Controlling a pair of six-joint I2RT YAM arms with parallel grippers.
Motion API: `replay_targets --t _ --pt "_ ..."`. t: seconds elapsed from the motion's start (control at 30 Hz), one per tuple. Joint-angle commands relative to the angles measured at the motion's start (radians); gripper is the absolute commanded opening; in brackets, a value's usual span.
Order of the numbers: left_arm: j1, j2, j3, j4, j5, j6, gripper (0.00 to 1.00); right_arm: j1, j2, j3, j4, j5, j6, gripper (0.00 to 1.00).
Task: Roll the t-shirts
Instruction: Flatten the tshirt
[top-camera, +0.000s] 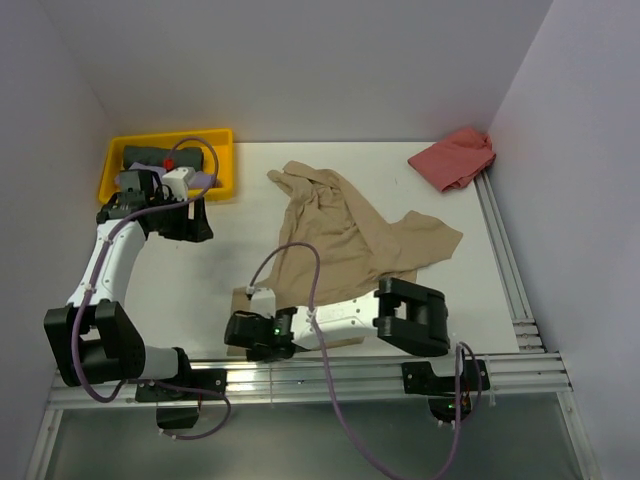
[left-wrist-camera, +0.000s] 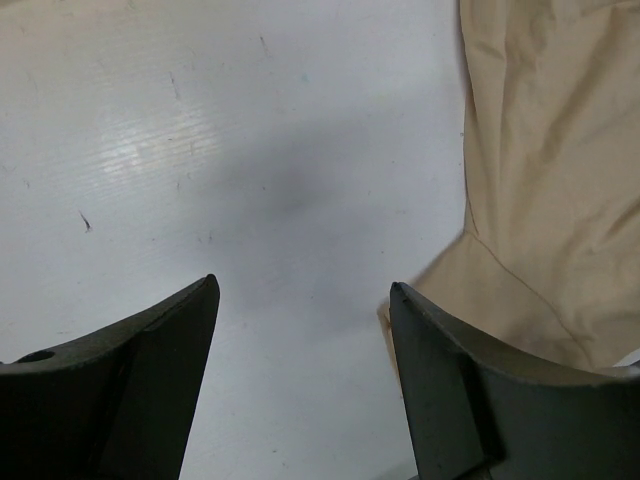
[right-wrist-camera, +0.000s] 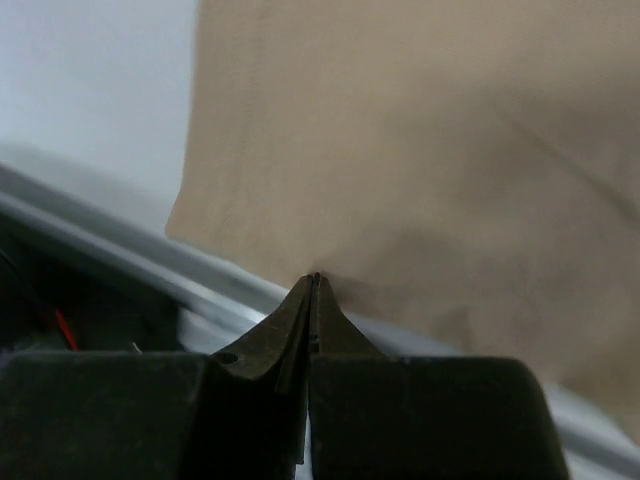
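- Yellow plastic bin (top-camera: 218, 136), far-left corner of the white table (left-wrist-camera: 200, 150): it holds a rolled dark green t-shirt (top-camera: 145, 153).
- Left gripper (left-wrist-camera: 303, 285): just in front of the bin, fingers spread wide over bare table, holding nothing.
- Right gripper (right-wrist-camera: 315, 280): fingers pressed together, tips at the tan shirt's near-left hem; cannot tell whether cloth is caught.
- Tan-beige soft t-shirt (top-camera: 345, 235): mid-table, unrolled, crumpled and creased.
- Salmon-pink t-shirt (top-camera: 455, 158): bunched in the far-right corner.

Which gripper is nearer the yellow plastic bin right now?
Left. The left gripper hangs open close beside the yellow plastic bin; the right gripper sits at the near edge, jaws shut on the tan-beige t-shirt.
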Motion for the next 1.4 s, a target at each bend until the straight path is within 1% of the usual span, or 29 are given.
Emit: replay_targets --t 0.0,0.07,0.1,0.13,0.17,0.23,0.27,0.3,0.33,0.37,0.43,0.5,0.53,0.57,0.67,0.73,0.87,0.9,1.0,1.13,1.23,1.3,1.37 --pt "-0.003 -0.002 -0.014 0.025 0.004 0.028 0.75 0.027 -0.121 -0.193 -0.084 -0.060 0.108 0.00" --pt "-0.003 0.004 -0.019 0.028 0.004 0.032 0.75 0.035 -0.196 -0.243 -0.072 -0.058 0.128 0.00" --pt "-0.005 0.008 -0.020 0.030 0.005 0.031 0.74 0.044 -0.210 -0.260 -0.076 -0.061 0.135 0.00" --pt "-0.003 0.015 -0.020 0.031 0.010 0.031 0.75 0.047 -0.216 -0.252 -0.108 -0.046 0.138 0.02" --pt "-0.003 0.019 -0.019 0.031 0.013 0.029 0.74 0.053 -0.219 -0.237 -0.134 -0.029 0.148 0.15" --pt "-0.008 0.028 -0.011 0.031 0.021 0.029 0.74 0.068 -0.218 -0.180 -0.202 0.015 0.173 0.33" --pt "-0.008 0.030 -0.011 0.031 0.022 0.029 0.74 0.071 -0.221 -0.167 -0.231 0.035 0.226 0.52" --pt "-0.008 0.028 -0.011 0.030 0.022 0.032 0.74 0.076 -0.227 -0.163 -0.260 0.052 0.260 0.57" --pt "-0.010 0.025 -0.013 0.031 0.022 0.035 0.74 0.078 -0.238 -0.174 -0.300 0.063 0.297 0.59" --pt "-0.010 0.024 -0.016 0.034 0.019 0.037 0.74 0.079 -0.270 -0.194 -0.314 0.083 0.379 0.60" --pt "-0.010 0.016 -0.025 0.039 0.013 0.046 0.74 0.082 -0.317 -0.281 -0.311 0.095 0.456 0.59" --pt "-0.008 0.016 -0.031 0.041 0.011 0.051 0.74 0.091 -0.391 -0.352 -0.314 0.126 0.568 0.57" --pt "-0.010 0.016 -0.036 0.042 0.011 0.052 0.74 0.105 -0.429 -0.367 -0.344 0.143 0.610 0.57" --pt "-0.010 0.019 -0.036 0.042 0.017 0.052 0.74 0.114 -0.443 -0.378 -0.361 0.156 0.683 0.57" --pt "-0.010 0.021 -0.040 0.047 0.027 0.049 0.74 0.148 -0.475 -0.407 -0.429 0.199 0.818 0.58" --pt "-0.008 0.018 -0.045 0.050 0.033 0.048 0.74 0.156 -0.488 -0.441 -0.428 0.210 0.866 0.57" --pt "-0.010 0.018 -0.045 0.048 0.036 0.048 0.74 0.157 -0.544 -0.548 -0.368 0.222 0.995 0.49" --pt "-0.008 0.018 -0.045 0.047 0.036 0.048 0.74 0.157 -0.558 -0.589 -0.359 0.229 1.013 0.49" --pt "-0.010 0.013 -0.048 0.048 0.034 0.049 0.74 0.157 -0.604 -0.643 -0.358 0.262 1.084 0.49" --pt "-0.010 0.018 -0.048 0.048 0.041 0.049 0.74 0.151 -0.630 -0.670 -0.349 0.296 1.112 0.49" --pt "-0.010 0.018 -0.048 0.048 0.044 0.046 0.74 0.139 -0.629 -0.670 -0.354 0.317 1.127 0.49" --pt "-0.010 0.016 -0.049 0.047 0.044 0.046 0.74 0.140 -0.627 -0.639 -0.360 0.334 1.112 0.49" --pt "-0.013 0.018 -0.051 0.048 0.041 0.048 0.74 0.137 -0.603 -0.602 -0.417 0.341 1.124 0.49"
